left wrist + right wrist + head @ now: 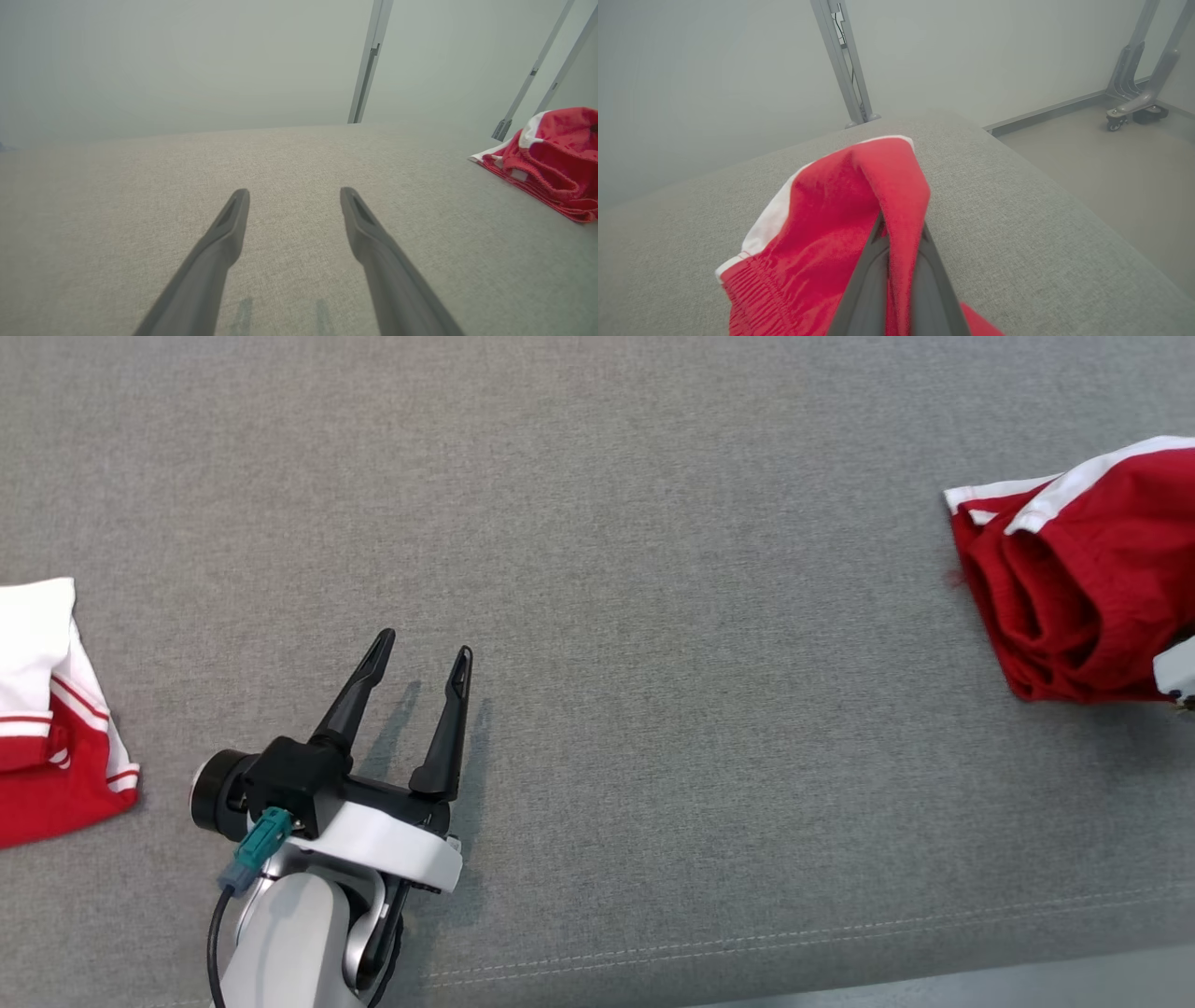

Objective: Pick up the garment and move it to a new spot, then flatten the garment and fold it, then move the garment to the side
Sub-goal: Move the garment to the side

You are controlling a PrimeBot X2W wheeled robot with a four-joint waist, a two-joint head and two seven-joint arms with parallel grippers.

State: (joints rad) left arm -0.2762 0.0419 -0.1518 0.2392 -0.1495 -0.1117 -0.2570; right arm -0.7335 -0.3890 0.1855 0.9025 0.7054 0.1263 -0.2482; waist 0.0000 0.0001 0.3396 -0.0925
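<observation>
Left hand (pixel 422 646): released, its 2 dark fingers spread with nothing between them; it sits low over bare grey cloth at the lower left of the head view, fingers pointing away from the robot.
Left hand, own wrist view (pixel 294 192): both fingers reach out over the empty weave, and 2 faint shadows lie on the cloth under them.
Right hand (pixel 901 233): clenched on a fold of the red shorts (pixel 822 224); the 2 fingers meet with a ridge of red cloth pinched between them, and the cloth drapes over their tips.
Red shorts, position (pixel 1074 588): at the far right of the tabletop (pixel 653 523), well apart from the left hand, bunched into folds.
Red shorts, shape: drawn up into a peak at the right hand, while the lower folds rest on the cloth (pixel 556 158).
Red shorts, detail: a white stripe (pixel 1092 476) runs along the upper edge, and a gathered elastic band (pixel 747 289) shows in the right wrist view.
Second garment (pixel 56 747): red and white with thin stripes, lying at the left edge of the tabletop, near the left hand but not touching it.
Tabletop: covered in grey woven fabric, with a double stitched seam (pixel 747 938) along the near edge.
Left wrist: a teal connector (pixel 261 840) with a black cable plugs in beside the white housing.
Background: a grey metal post (pixel 843 60) stands behind the tabletop, and pale floor (pixel 1111 186) lies off its right side.
</observation>
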